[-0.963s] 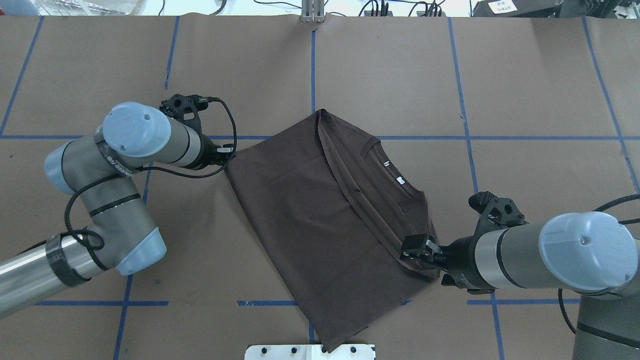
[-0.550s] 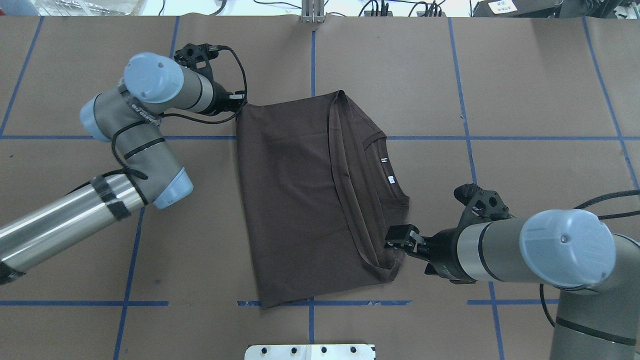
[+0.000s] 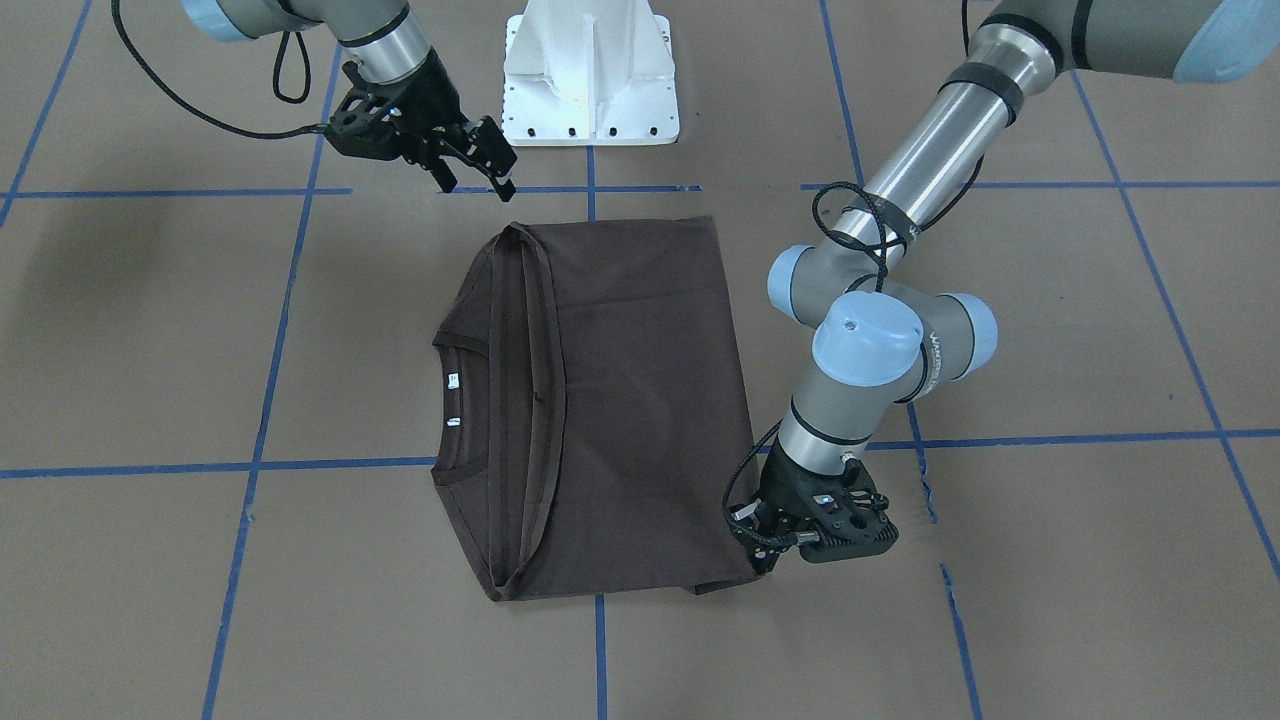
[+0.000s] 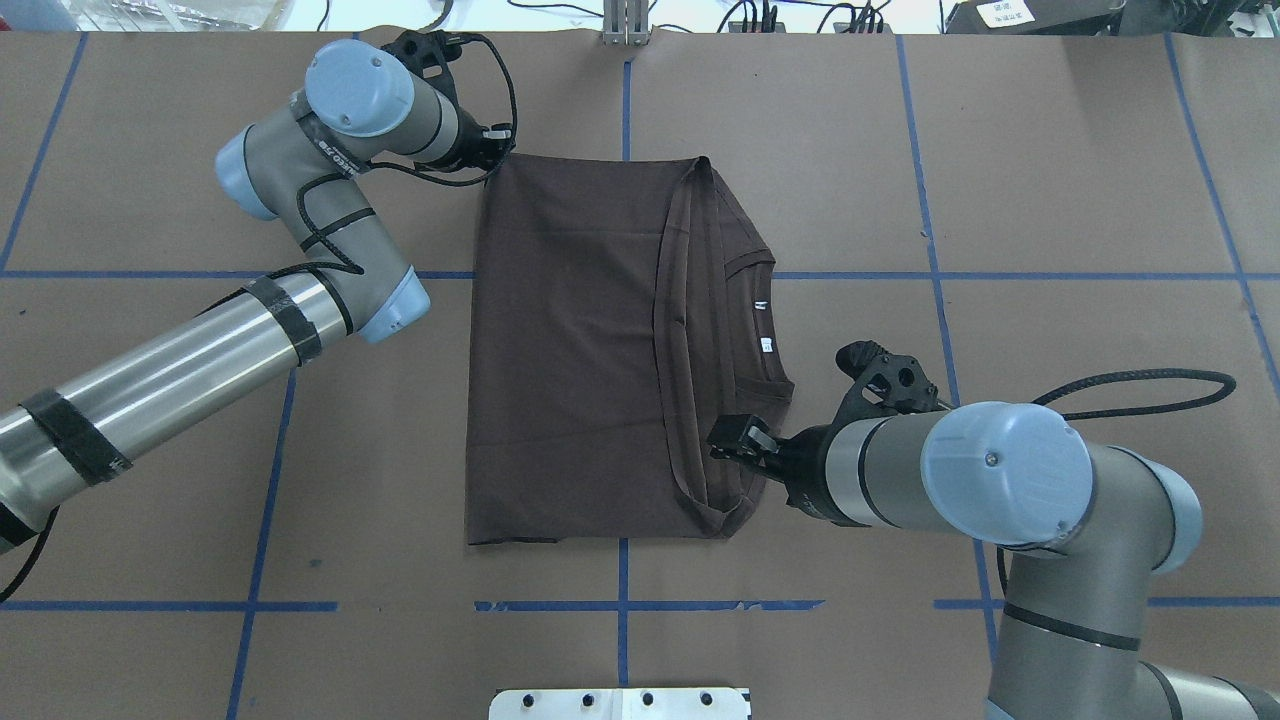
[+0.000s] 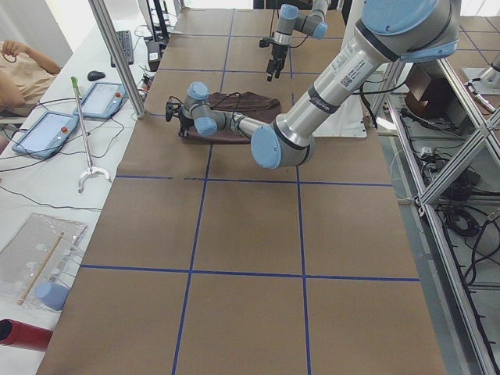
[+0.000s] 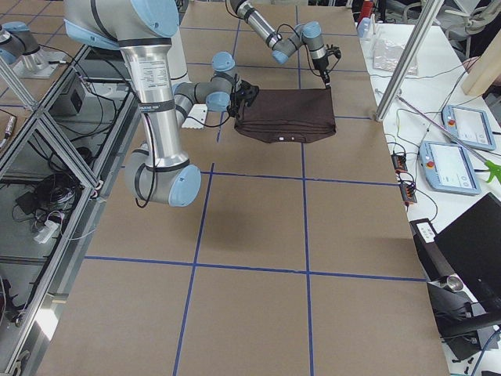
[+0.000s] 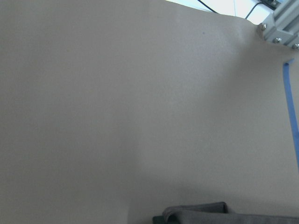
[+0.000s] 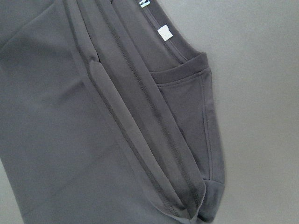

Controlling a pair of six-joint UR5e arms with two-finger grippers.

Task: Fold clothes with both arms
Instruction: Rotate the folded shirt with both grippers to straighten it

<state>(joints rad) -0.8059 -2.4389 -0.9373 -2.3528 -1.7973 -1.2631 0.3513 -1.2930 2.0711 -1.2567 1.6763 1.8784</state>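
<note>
- Where the T-shirt (image 4: 570, 350) lies folded flat at the middle of the worktop (image 4: 1080, 180), you have only brown paper and blue tape lines (image 4: 930, 200) around it.
- The neck and its white tags (image 4: 765, 345) point toward the robot's right.
- The white pedestal base (image 3: 590, 70) stands at the robot's edge, apart from the near hem.
- A metal post (image 4: 625, 20) and cables sit at the far edge, just beyond the cloth.
- Bare worktop extends on both sides of the T-shirt, and the wider stretch is on the right.
- The left arm (image 4: 180, 370) bends over the worktop beside the shirt's left edge.
- The left gripper (image 3: 755, 550) sits low at the far left corner of the T-shirt, closed on that corner.
- The right gripper (image 3: 478, 172) is raised with its jaws wide apart and holds nothing. In the overhead view it hangs over the near right corner, by the folded sleeve.
</note>
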